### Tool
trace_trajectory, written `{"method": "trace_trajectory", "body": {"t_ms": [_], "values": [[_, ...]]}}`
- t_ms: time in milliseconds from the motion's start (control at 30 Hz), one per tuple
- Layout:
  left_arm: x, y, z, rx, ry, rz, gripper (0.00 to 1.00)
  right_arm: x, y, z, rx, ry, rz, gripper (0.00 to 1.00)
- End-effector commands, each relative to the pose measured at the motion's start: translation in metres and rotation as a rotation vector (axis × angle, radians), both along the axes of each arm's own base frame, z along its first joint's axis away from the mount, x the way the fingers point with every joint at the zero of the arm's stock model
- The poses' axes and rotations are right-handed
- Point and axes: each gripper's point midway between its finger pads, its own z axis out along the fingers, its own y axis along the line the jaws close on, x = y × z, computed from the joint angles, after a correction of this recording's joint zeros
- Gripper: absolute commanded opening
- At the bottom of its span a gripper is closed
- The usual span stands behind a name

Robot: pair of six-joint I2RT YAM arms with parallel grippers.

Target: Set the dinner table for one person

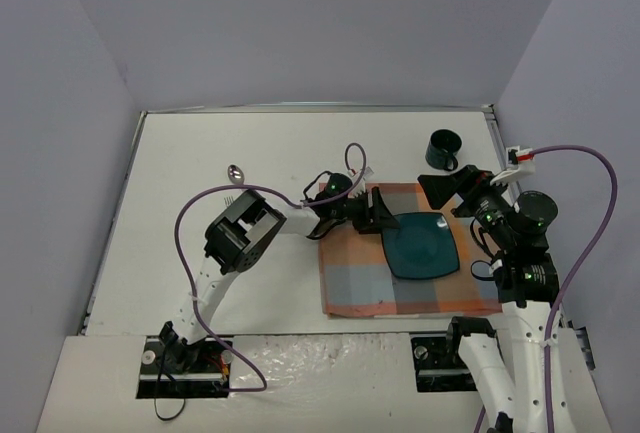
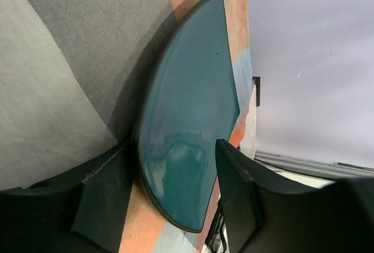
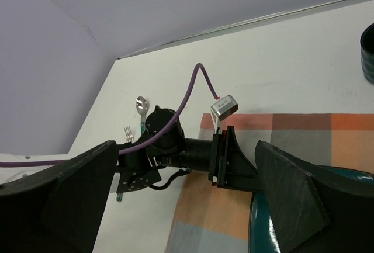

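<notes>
The white dinner table (image 1: 200, 143) holds an orange-and-grey plaid cloth (image 1: 360, 283) with a square teal plate (image 1: 425, 248) lying on it. My left gripper (image 1: 385, 218) is at the plate's left edge, turned on its side. In the left wrist view (image 2: 172, 148) its jaws straddle the plate's (image 2: 187, 101) rim, one finger by the cloth (image 2: 70, 60) and one above the plate, with a gap. My right gripper (image 1: 440, 193) is open and empty above the cloth's far right corner. It also shows in the right wrist view (image 3: 184, 153), over the plate (image 3: 260, 229).
A dark green mug (image 1: 441, 150) stands on the table beyond the cloth, close to my right gripper; its edge shows in the right wrist view (image 3: 368, 51). A spoon (image 1: 235, 171) and a fork (image 3: 128, 131) lie at the far left, behind the left arm. Walls surround the table.
</notes>
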Motion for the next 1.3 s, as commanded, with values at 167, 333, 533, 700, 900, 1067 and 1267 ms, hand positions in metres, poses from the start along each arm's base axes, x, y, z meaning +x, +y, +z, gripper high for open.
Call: {"method": "trace_trajectory", "body": {"t_ms": [167, 333, 533, 700, 900, 1067, 1267], "values": [[0.021, 0.008, 0.053, 0.039, -0.145, 0.031, 0.67, 0.003, -0.004, 0.011, -0.039, -0.066, -0.021, 1.0], [0.027, 0.026, 0.048, 0.195, -0.174, 0.065, 0.8, 0.004, -0.007, 0.012, -0.051, -0.069, -0.037, 1.0], [0.038, 0.057, 0.057, 0.358, -0.24, 0.131, 0.88, 0.008, -0.023, 0.002, -0.087, -0.022, -0.131, 1.0], [0.043, 0.107, 0.106, 0.52, -0.365, 0.22, 0.95, 0.018, -0.055, -0.01, -0.208, 0.004, -0.277, 1.0], [0.046, 0.194, 0.168, 0.73, -0.531, 0.364, 0.97, 0.04, -0.068, -0.02, -0.274, 0.076, -0.312, 1.0], [0.032, 0.273, 0.191, 0.84, -0.558, 0.426, 0.97, 0.079, -0.08, -0.04, -0.296, 0.196, -0.356, 1.0], [0.018, 0.332, 0.183, 0.904, -0.549, 0.424, 0.97, 0.129, -0.093, -0.052, -0.357, 0.257, -0.375, 0.98]]}}
